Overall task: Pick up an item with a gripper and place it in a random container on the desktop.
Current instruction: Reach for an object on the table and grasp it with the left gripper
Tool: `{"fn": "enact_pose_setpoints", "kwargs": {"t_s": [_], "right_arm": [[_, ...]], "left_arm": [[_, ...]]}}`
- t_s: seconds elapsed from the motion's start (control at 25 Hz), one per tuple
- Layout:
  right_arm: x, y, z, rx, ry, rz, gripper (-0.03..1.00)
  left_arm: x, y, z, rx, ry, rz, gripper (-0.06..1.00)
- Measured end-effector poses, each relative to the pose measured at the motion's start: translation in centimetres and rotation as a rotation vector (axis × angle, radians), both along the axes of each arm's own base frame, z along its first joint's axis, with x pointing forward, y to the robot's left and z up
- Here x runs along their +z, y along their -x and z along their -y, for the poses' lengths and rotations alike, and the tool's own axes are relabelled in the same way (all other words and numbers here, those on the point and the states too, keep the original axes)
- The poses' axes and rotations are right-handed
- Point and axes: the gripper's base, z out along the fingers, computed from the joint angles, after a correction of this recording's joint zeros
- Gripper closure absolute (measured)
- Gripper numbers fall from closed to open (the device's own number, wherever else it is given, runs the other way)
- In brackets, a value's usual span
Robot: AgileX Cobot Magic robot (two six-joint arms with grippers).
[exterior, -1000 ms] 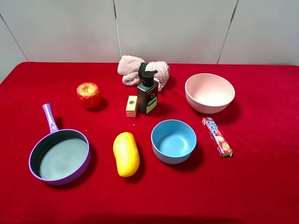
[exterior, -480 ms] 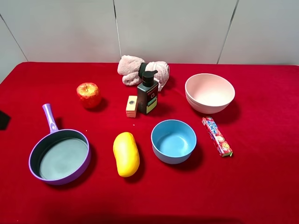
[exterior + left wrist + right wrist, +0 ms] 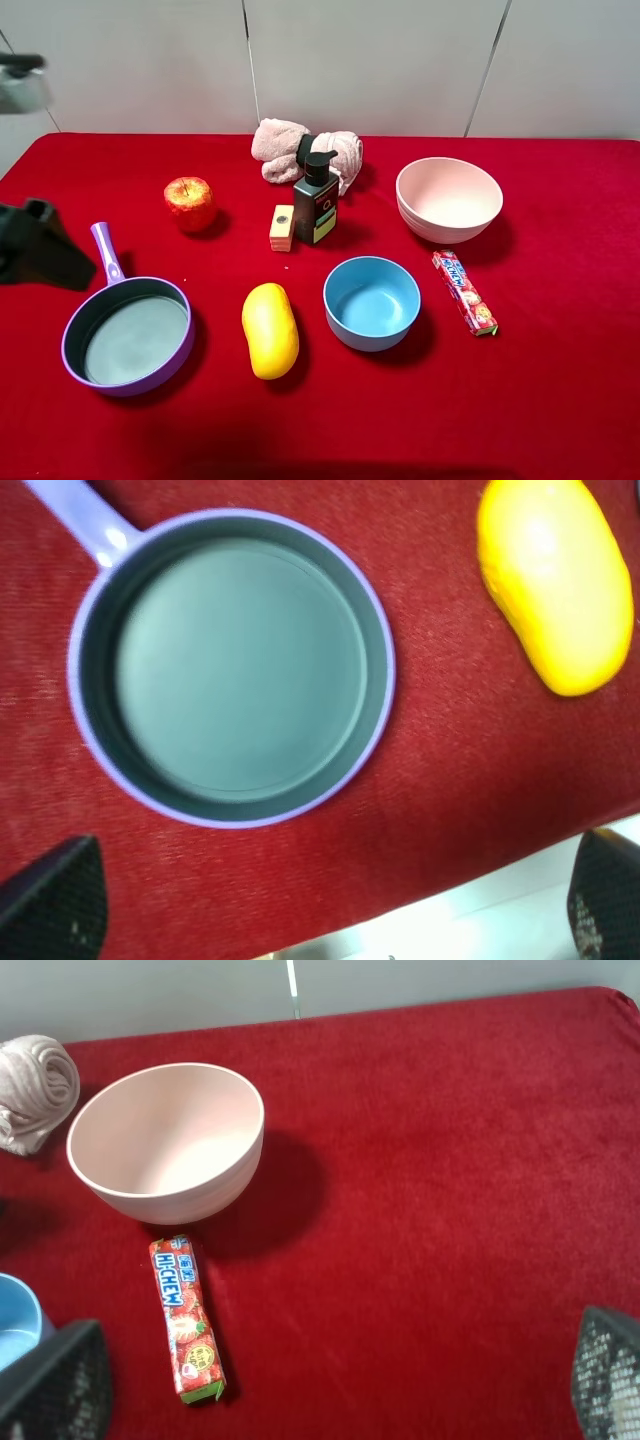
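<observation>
The yellow mango (image 3: 270, 330) lies on the red desktop (image 3: 560, 400) between the purple pan (image 3: 128, 335) and the blue bowl (image 3: 371, 302). The pan is empty, its lilac handle pointing to the back. The black end of my left arm (image 3: 38, 256) hangs at the left edge, just left of the pan handle. In the left wrist view my left gripper (image 3: 330, 900) is open and empty above the pan (image 3: 235, 665), with the mango (image 3: 555, 580) off to one side. My right gripper (image 3: 330, 1375) is open and empty; it is out of the exterior view.
A red-yellow apple (image 3: 189, 203), a wooden block (image 3: 282, 227), a dark pump bottle (image 3: 316, 205) and a pink towel (image 3: 300, 148) stand at the back. A pink bowl (image 3: 449, 198) and a candy stick (image 3: 464, 292) are on the right; both show in the right wrist view, the bowl (image 3: 165, 1140) and the candy (image 3: 188, 1315).
My left arm has come into the exterior view from the left edge and moved right towards the pan handle. The objects have not moved.
</observation>
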Motion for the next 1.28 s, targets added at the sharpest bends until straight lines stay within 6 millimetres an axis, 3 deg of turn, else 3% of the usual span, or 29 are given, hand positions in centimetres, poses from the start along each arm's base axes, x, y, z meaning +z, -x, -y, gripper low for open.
{"fn": "enact_pose_setpoints", "kwargs": {"t_s": [0.84, 1.28], "right_arm": [[0.0, 0.0, 0.0, 0.0, 0.0, 0.0, 0.28], [0.0, 0.0, 0.0, 0.0, 0.0, 0.0, 0.28]], "left_arm": [[-6.0, -2.6, 8.6, -0.094, -0.03, -0.129, 0.04], [-8.8, -5.0, 13.1, -0.108, -0.081, -0.2, 0.04]]}}
